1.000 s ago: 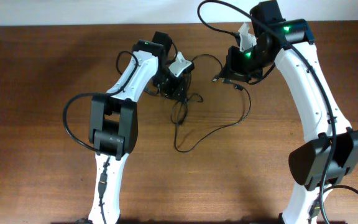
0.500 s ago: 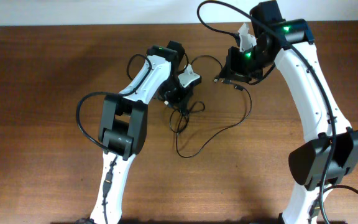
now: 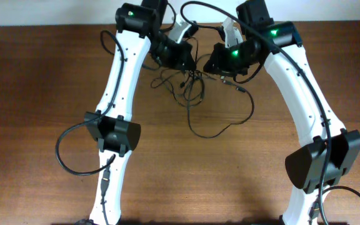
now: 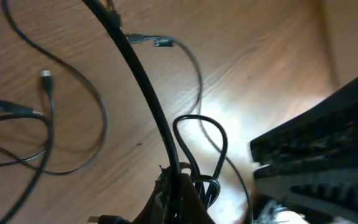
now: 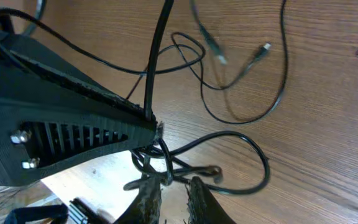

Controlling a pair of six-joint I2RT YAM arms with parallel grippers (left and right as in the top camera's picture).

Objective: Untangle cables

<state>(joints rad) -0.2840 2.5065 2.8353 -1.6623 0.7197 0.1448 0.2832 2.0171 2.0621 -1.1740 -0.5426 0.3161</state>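
The cables (image 3: pixel 187 80) are thin black wires in a loose tangle near the table's back edge, with one long strand (image 3: pixel 220 129) looping toward the front. My left gripper (image 3: pixel 181 51) is shut on a cable strand (image 4: pixel 148 93) that runs taut away from its fingers (image 4: pixel 180 198), with loops (image 4: pixel 201 146) bunched at the fingertips. My right gripper (image 3: pixel 220 62) is close beside it. Its fingers (image 5: pixel 171 198) are nearly closed, not yet gripping the knot of cables (image 5: pixel 160 158) at their tips. Small plug ends (image 5: pixel 263 48) lie loose on the wood.
The brown wooden table (image 3: pixel 42 94) ends at a pale wall along the back. The left gripper's black body (image 5: pixel 61 118) fills the left of the right wrist view, very close to the right fingers. Thicker arm cables (image 3: pixel 74 134) hang beside both arms.
My left arm has stretched toward the back edge, dragging the clump and the long strand that way. My right gripper has shifted slightly left, closer to the left one.
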